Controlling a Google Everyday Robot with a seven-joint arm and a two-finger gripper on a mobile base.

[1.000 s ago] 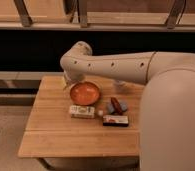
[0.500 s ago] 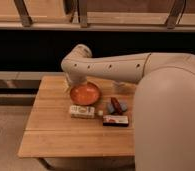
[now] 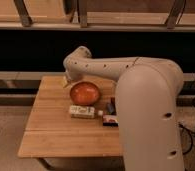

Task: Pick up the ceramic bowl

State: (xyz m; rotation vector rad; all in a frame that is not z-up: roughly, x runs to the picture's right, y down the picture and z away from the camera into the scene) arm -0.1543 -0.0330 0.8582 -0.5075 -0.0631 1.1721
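The gripper (image 3: 67, 81) hangs well above the far left rim of the ceramic bowl (image 3: 85, 93); whether it is clenched or released I cannot tell. The bowl sits on the wooden surface (image 3: 46, 131), showing only its reddish-orange inside. A white box (image 3: 82, 111) lies just in front of it, with small blocks (image 3: 110, 114) to the right.

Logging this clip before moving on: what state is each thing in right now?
ceramic bowl: upright on the table, looks empty, not lifted.
white box: lying flat in front of the bowl.
small blocks: lying on the table, right of the box.
pincer: well above the bowl's back-left rim.
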